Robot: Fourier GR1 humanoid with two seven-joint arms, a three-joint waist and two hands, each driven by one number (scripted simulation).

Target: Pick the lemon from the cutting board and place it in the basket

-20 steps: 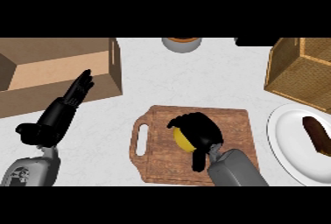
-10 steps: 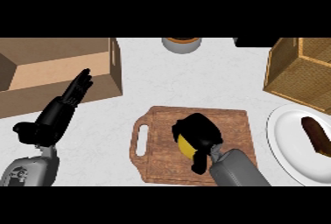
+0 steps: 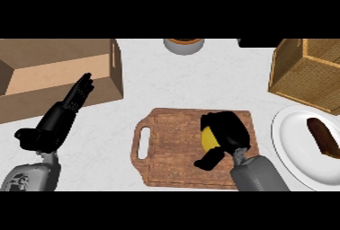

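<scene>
Right hand (image 3: 228, 130) is curled over the lemon (image 3: 209, 137), which sits under its palm on the cutting board (image 3: 166, 148). Looks like the thumb's wrapped under, hard to tell. If not, the lemon could roll out before reaching the basket (image 3: 306, 72) up ahead.

A white counter top (image 3: 176, 85) spreads evenly lit beneath everything, faintly mottled with grey.

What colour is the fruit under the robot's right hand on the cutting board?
Yellow: the lemon shows beside the curled right hand in the head view.
</scene>
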